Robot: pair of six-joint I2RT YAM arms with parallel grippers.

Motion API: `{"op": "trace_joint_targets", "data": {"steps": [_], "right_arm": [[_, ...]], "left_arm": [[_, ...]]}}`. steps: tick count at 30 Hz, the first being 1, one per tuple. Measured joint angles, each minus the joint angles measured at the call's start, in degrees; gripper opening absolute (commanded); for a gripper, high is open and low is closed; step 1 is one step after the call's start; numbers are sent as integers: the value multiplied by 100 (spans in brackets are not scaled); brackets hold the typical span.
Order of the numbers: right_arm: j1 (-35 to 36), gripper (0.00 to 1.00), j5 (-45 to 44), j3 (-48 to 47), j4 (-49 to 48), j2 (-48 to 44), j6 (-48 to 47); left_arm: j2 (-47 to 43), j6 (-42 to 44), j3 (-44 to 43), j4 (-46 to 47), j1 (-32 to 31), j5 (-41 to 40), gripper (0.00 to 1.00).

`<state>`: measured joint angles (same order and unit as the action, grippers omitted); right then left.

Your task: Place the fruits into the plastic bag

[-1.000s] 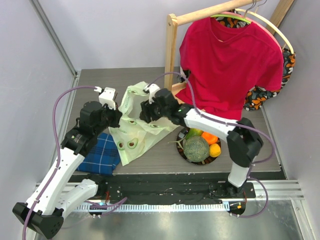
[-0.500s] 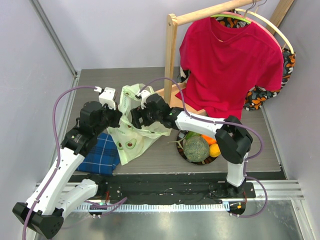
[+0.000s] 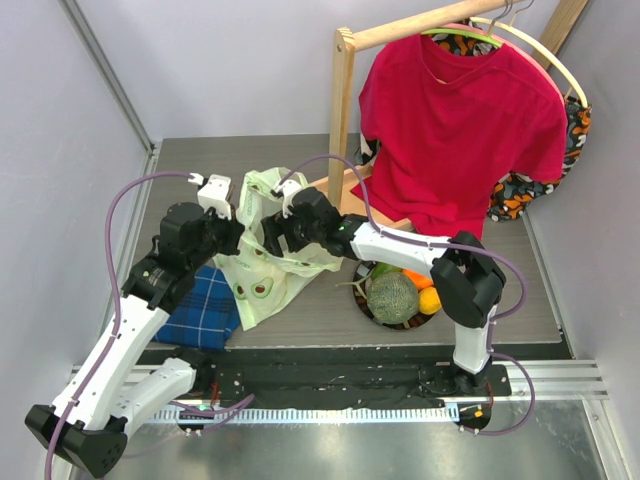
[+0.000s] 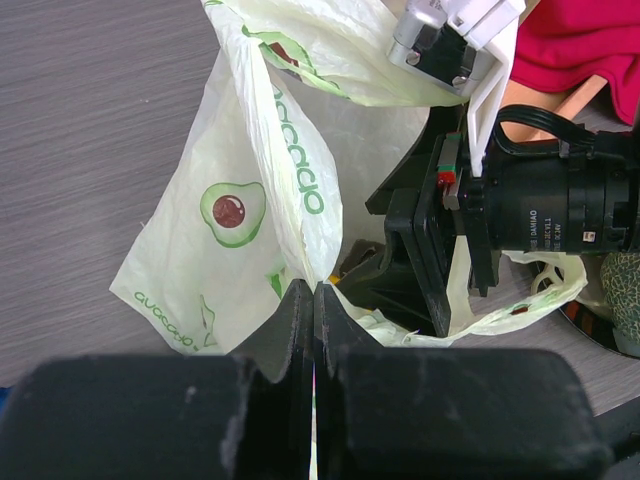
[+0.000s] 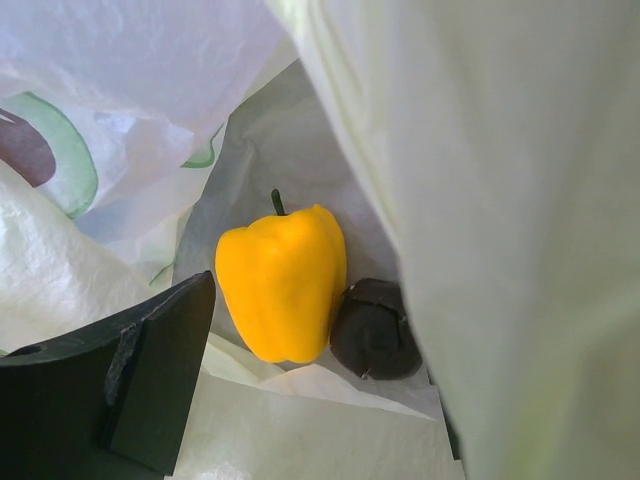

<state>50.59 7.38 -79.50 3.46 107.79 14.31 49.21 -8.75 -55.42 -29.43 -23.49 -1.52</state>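
Grey wood-grain tabletop carries the plastic bag at its middle left, with the bag's mouth raised between the two arms. The left claw is pinched tight on a fold of the bag's thin film, its two fingers pressed flat together. The right claw is inside the bag's mouth. In its wrist view one dark finger shows at the lower left and the other is mostly behind plastic; the gap stands wide with nothing in it. On the bag's floor lie the yellow pepper-like piece and the dark purple piece, touching side by side. The melon, small oranges and green piece sit on the dark plate right of the bag. A blue plaid cloth lies just left of the bag, and a red shirt hangs on a wooden rack behind.
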Motion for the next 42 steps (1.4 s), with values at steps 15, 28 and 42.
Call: {"op": "trace_joint_targets", "data": {"steps": [15, 28, 42], "right_arm": [[0, 90, -1366, 1641, -201, -2916, -87], [-1231, 98, -2896, 2227, 2444, -3845, 649], [-3698, 86, -2409, 3342, 3167, -4365, 981]], "left_arm": [[0, 0, 0, 0, 0, -2, 0], [0, 0, 2, 0, 0, -4, 0], [-42, -2, 4, 0, 0, 0, 0]]}}
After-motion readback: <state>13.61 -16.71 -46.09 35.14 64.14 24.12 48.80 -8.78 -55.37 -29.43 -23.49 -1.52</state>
